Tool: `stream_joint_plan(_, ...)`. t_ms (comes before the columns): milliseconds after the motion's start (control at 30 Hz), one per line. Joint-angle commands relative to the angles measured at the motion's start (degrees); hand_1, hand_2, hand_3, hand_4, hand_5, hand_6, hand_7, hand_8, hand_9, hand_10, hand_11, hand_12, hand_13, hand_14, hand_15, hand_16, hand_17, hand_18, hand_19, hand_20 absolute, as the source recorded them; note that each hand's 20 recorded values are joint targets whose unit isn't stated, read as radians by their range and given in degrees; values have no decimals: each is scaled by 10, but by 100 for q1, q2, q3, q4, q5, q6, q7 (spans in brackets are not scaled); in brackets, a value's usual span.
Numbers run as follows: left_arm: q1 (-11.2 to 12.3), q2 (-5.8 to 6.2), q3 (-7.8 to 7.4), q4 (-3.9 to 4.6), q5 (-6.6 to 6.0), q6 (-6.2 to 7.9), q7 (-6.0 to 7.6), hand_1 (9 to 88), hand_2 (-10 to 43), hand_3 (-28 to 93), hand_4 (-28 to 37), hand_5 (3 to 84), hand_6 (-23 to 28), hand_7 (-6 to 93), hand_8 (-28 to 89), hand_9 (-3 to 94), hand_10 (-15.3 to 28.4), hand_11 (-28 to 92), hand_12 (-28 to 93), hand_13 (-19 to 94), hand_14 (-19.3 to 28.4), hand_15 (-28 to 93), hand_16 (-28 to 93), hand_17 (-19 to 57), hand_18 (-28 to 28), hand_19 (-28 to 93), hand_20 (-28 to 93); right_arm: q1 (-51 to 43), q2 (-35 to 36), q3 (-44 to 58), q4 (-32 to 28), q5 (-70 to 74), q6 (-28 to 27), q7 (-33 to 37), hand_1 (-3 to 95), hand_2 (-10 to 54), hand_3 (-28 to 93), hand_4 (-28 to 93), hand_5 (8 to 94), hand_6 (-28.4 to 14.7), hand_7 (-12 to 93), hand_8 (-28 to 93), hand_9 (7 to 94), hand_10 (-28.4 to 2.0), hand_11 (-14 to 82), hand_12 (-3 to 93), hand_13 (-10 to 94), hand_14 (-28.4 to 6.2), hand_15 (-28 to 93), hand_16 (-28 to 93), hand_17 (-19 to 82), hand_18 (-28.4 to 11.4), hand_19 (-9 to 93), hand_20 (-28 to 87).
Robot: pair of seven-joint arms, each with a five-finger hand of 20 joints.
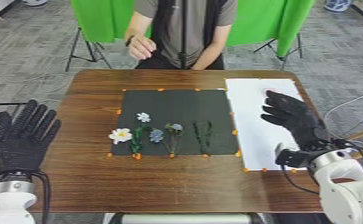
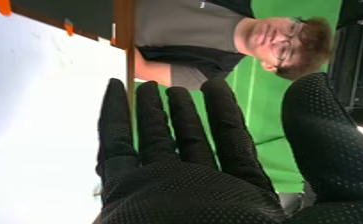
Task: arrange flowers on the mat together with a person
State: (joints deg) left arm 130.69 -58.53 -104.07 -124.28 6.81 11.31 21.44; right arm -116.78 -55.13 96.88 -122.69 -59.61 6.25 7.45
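Just right of the dark mat [image 1: 173, 107], over the white sheet [image 1: 253, 125] laid on the desk [image 1: 160, 190], the right hand [image 1: 288, 112] is held open with nothing grasped, its thumb spread from straight fingers. On the mat's near half are laid a large white flower [image 1: 120, 135] at the left edge, a small white bloom [image 1: 143, 117], blue flowers [image 1: 156, 135] and, farthest right, bare-looking green stems [image 1: 202, 135]. Left of the mat, the left hand [image 1: 19, 137] is kept open and empty.

Reaching for a flower appears to be the step in hand; which comes next cannot be told. Any stem is best pinched lightly near its middle, lowered almost flat and freed by opening the thumb first, so that petals are not crushed and neighbouring stems are not dragged.
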Motion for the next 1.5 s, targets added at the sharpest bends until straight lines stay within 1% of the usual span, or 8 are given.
stream_joint_plan(33, 86, -50, 33, 4, 28, -49, 16, 254, 137, 675, -283, 411, 78, 122, -98, 334, 124, 158, 66, 229, 118, 195, -61, -54, 111, 240, 94, -2, 204, 371, 24, -1345, -21, 184, 249, 108, 726, -235, 380, -48, 132, -101, 348, -149, 53, 134, 286, -107, 114, 133, 132, -108, 336, 65)
stream_joint_plan(533, 204, -136, 161, -48, 38, 11, -60, 255, 140, 676, -283, 417, 80, 127, -98, 333, 125, 159, 66, 229, 118, 198, -60, -54, 111, 241, 95, 1759, 943, -937, 656, -5688, -631, 1956, 360, -27, 759, -262, 334, -47, 134, -101, 290, -159, 38, 123, 222, -95, 104, 55, 126, -68, 266, 19)
stream_joint_plan(800, 222, -155, 190, -54, 44, 52, -71, 257, 139, 676, -283, 417, 81, 127, -99, 334, 125, 161, 66, 230, 119, 201, -62, -54, 111, 243, 94, 2607, 1297, -1948, 1939, -6260, 397, 1927, 409, -42, 787, -278, 370, -33, 166, -122, 330, -129, 66, 106, 256, -77, 138, 10, 148, -66, 281, -2)
stream_joint_plan(933, 265, -176, 130, -70, 64, 85, -78, 258, 139, 675, -283, 417, 80, 128, -99, 334, 125, 162, 66, 230, 118, 203, -63, -54, 111, 242, 94, 3168, 1401, -2352, 2333, -5887, -8, 2204, 428, -44, 790, -280, 378, -28, 171, -130, 342, -117, 79, 98, 269, -70, 145, -6, 162, -64, 280, -3)
stream_joint_plan(1267, 155, -105, 190, -28, 38, 58, -10, 257, 140, 675, -283, 417, 80, 130, -99, 334, 125, 164, 65, 230, 119, 205, -64, -54, 111, 244, 94, 4560, 1734, -3612, 3291, -5632, -446, 2316, 406, -33, 785, -282, 362, -64, 153, -123, 326, -156, 79, 101, 276, -111, 183, 19, 181, -132, 471, 70)
stream_joint_plan(1367, 69, -48, 208, 13, 63, 41, -95, 257, 139, 677, -283, 418, 81, 129, -100, 334, 125, 164, 64, 230, 119, 205, -65, -54, 111, 244, 94, 4816, 1805, -3991, 3512, -5592, -367, 2325, 406, -36, 787, -282, 360, -80, 135, -117, 328, -157, 81, 102, 277, -110, 181, 21, 182, -132, 473, 66)
stream_joint_plan(1433, 67, -75, 211, -14, 249, 199, -134, 257, 139, 676, -283, 418, 80, 129, -100, 334, 126, 164, 64, 229, 119, 205, -65, -54, 111, 245, 94, 4943, 1798, -4143, 3622, -5664, -440, 2298, 409, -37, 786, -282, 366, -82, 134, -113, 328, -157, 81, 101, 268, -110, 182, 21, 180, -131, 472, 62)
stream_joint_plan(1500, 75, -66, 218, -1, 217, 165, -134, 255, 139, 678, -283, 418, 81, 130, -100, 334, 126, 164, 65, 228, 118, 204, -66, -54, 110, 245, 94, 5122, 1813, -4345, 3734, -5488, -445, 2334, 411, -39, 789, -282, 374, -79, 136, -113, 329, -156, 83, 101, 266, -109, 181, 21, 179, -131, 470, 59)
